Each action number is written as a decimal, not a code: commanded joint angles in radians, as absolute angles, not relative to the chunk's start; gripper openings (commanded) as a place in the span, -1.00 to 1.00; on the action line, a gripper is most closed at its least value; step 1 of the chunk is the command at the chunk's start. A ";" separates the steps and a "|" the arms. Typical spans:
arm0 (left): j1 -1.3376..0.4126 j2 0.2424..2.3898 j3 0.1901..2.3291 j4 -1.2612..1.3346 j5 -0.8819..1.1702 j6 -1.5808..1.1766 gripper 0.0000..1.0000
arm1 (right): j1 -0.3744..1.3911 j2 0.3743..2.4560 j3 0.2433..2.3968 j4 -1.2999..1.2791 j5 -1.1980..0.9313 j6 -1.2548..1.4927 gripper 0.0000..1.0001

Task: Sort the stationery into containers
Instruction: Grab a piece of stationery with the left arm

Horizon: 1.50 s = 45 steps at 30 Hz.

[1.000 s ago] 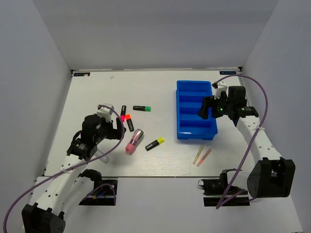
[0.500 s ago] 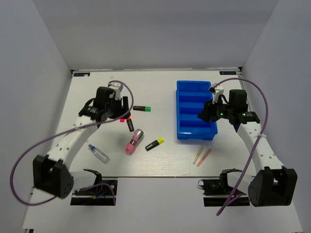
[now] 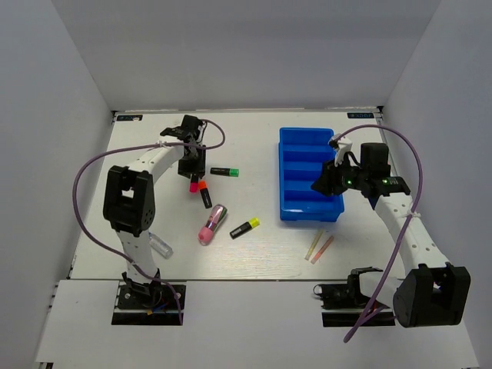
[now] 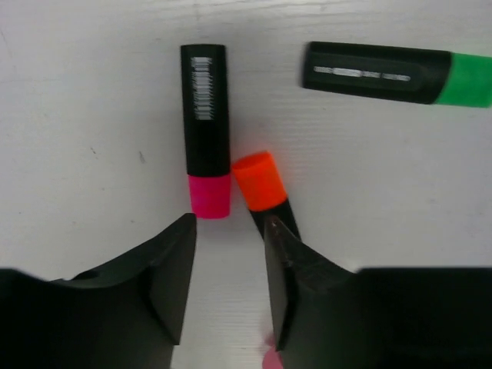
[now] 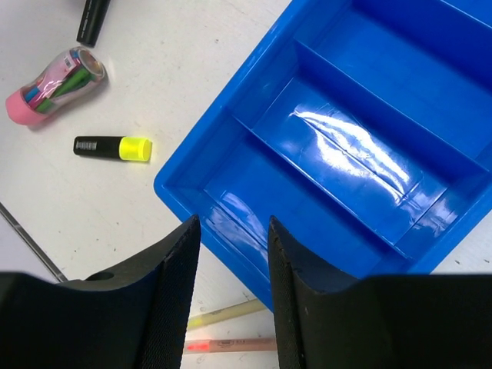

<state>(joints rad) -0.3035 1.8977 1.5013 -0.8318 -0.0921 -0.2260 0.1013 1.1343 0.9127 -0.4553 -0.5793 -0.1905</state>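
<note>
My left gripper (image 4: pixel 229 231) hovers low over the table, jaws partly open with nothing between them. Just ahead of its fingertips lie a pink-capped highlighter (image 4: pixel 206 146) and an orange-capped one (image 4: pixel 261 184), with a green-capped highlighter (image 4: pixel 392 74) further right. From above, the left gripper (image 3: pixel 191 171) sits left of centre. My right gripper (image 3: pixel 321 183) hangs over the near end of the blue tray (image 3: pixel 307 173), partly open and holding nothing. The tray (image 5: pixel 346 146) shows only bare compartments.
A clear, pink-capped container with coloured things inside and a yellow-capped highlighter (image 3: pixel 244 227) lie mid-table. A clear blue-tipped bottle (image 3: pixel 160 244) rests near the left arm's base. Two thin pens (image 3: pixel 319 247) lie just in front of the tray. White walls enclose the table.
The left arm swung from the near left toward the far side, over the pink and orange highlighters. Both grippers narrowed from wide open. The right gripper shifted slightly.
</note>
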 commanded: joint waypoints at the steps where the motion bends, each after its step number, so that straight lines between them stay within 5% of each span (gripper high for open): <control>1: -0.270 1.916 1.563 -0.853 -0.118 -0.239 0.08 | 0.107 1.131 0.936 -0.465 -0.586 -0.201 -0.12; 16: -0.270 2.071 1.600 -0.772 -0.136 -0.242 0.18 | 0.129 1.137 0.931 -0.469 -0.569 -0.219 -0.06; 27: -0.264 2.137 1.612 -0.769 -0.199 -0.241 0.07 | 0.135 1.140 0.936 -0.466 -0.554 -0.224 -0.04; 33: -0.261 2.137 1.539 -0.758 -0.195 -0.259 -0.40 | 0.137 1.134 0.934 -0.468 -0.548 -0.227 -0.04; 37: -0.261 2.132 1.514 -0.744 -0.187 -0.262 -1.00 | 0.138 1.126 0.930 -0.468 -0.543 -0.230 0.07; 40: -0.249 2.094 1.537 -0.759 -0.187 -0.267 -1.00 | 0.135 1.123 0.925 -0.471 -0.538 -0.233 0.59; 45: -0.235 1.968 1.664 -0.764 -0.123 -0.290 -1.00 | 0.137 1.127 0.923 -0.471 -0.551 -0.239 0.59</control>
